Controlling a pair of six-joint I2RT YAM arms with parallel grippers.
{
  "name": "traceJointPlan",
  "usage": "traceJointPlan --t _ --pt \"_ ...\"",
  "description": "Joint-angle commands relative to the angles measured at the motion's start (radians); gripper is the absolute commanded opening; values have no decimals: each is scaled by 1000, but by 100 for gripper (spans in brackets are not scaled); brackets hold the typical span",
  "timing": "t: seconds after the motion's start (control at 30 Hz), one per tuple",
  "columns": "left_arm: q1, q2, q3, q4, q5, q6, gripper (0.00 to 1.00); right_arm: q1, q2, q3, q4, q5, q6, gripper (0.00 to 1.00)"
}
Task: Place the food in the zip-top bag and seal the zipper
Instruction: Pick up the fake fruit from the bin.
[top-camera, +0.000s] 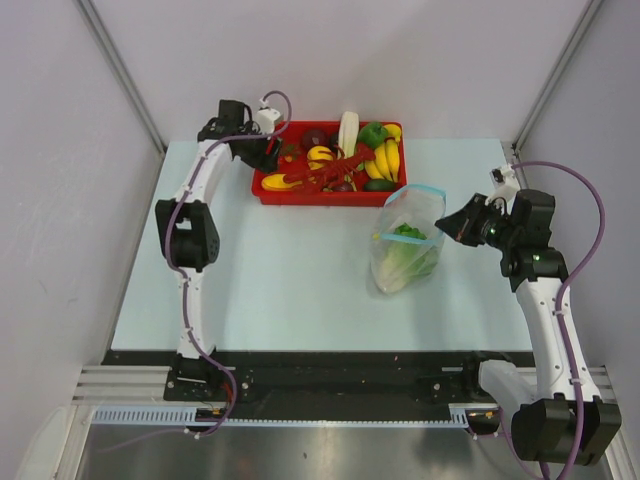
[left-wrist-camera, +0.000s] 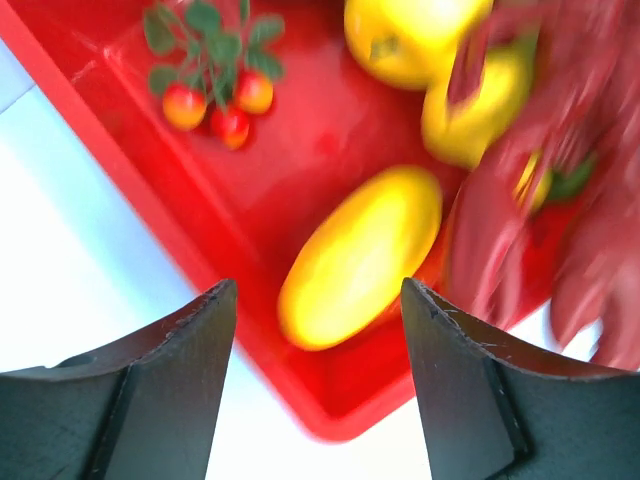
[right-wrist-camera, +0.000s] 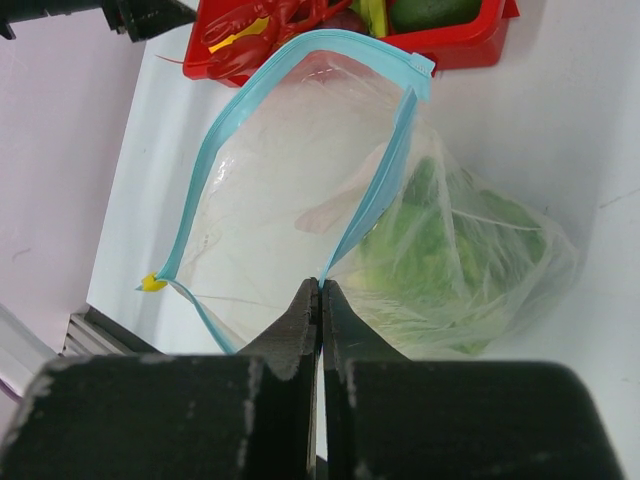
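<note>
We see a robotics lab cell: plain grey panel walls (top-camera: 50, 200) on metal framing (top-camera: 120, 70) enclose a pale blue tabletop (top-camera: 290, 290) with two bolted-down robot arms (top-camera: 190, 240).

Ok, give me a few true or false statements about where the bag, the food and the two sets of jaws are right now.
1. The right jaws are shut on the zipper of the zip-top bag. True.
2. The bag's mouth is sealed. False: it gapes open.
3. The left jaws are open over a yellow oval fruit in the red tray. True.
4. The green leafy cabbage lies in the tray. False: the cabbage is inside the bag.
</note>
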Motion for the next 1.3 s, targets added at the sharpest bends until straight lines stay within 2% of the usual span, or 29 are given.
traceJointPlan --t 0.0,0.03,0.23,0.33,0.6,0.77,0.8,0.9,0.93,1.03,1.27 --pt "24 -60 27 -169 106 338 71 10 3 14 32 3 -17 0" --pt "24 -54 21 -186 108 396 72 11 3 15 34 4 -19 0" --pt "23 -17 -10 -208 173 513 75 11 -2 15 29 5 -19 0" --pt "15 8 -14 -168 198 536 77 11 -3 15 15 7 -23 0" --pt "-19 94 -7 -59 134 538 80 7 -9 15 9 8 -29 0" --pt "-23 126 -1 -81 125 578 79 2 -19 15 8 10 -32 0" --pt "-23 129 1 -82 123 588 77 1 -20 14 3 8 -34 0" --pt "-23 124 4 -85 123 589 62 1 -26 14 -2 10 -37 0" --pt "-23 118 4 -82 123 589 50 1 -26 15 -2 7 -39 0" --pt "-23 72 2 -79 132 581 35 2 -31 14 -2 4 -40 0" --pt "-22 -70 -19 7 50 513 30 8 -28 9 7 -9 -45 0"
